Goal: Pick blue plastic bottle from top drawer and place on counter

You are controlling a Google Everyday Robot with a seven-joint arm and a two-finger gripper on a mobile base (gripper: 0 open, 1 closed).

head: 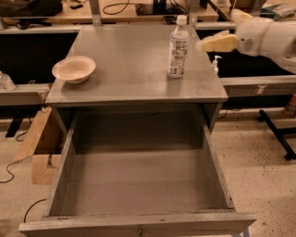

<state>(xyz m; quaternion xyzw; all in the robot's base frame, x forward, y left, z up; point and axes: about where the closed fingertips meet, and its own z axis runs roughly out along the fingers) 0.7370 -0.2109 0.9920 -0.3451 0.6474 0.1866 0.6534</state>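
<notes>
The blue plastic bottle (178, 46), clear with a white cap and a white-and-blue label, stands upright on the grey counter (129, 60) near its right back part. My gripper (215, 36) is to the right of the bottle, a short way off it, open and empty, its cream fingers (217, 43) pointing left toward the bottle. The top drawer (138, 223) is pulled fully out below the counter, and nothing lies on its scuffed bottom.
A cream bowl (74, 69) sits on the counter's left edge. A tiny white pump dispenser (215, 62) stands just beyond the counter's right edge. A wooden workbench with cables (115, 9) runs behind. Cardboard (39, 143) leans at the left; a black frame leg (277, 134) lies at the right.
</notes>
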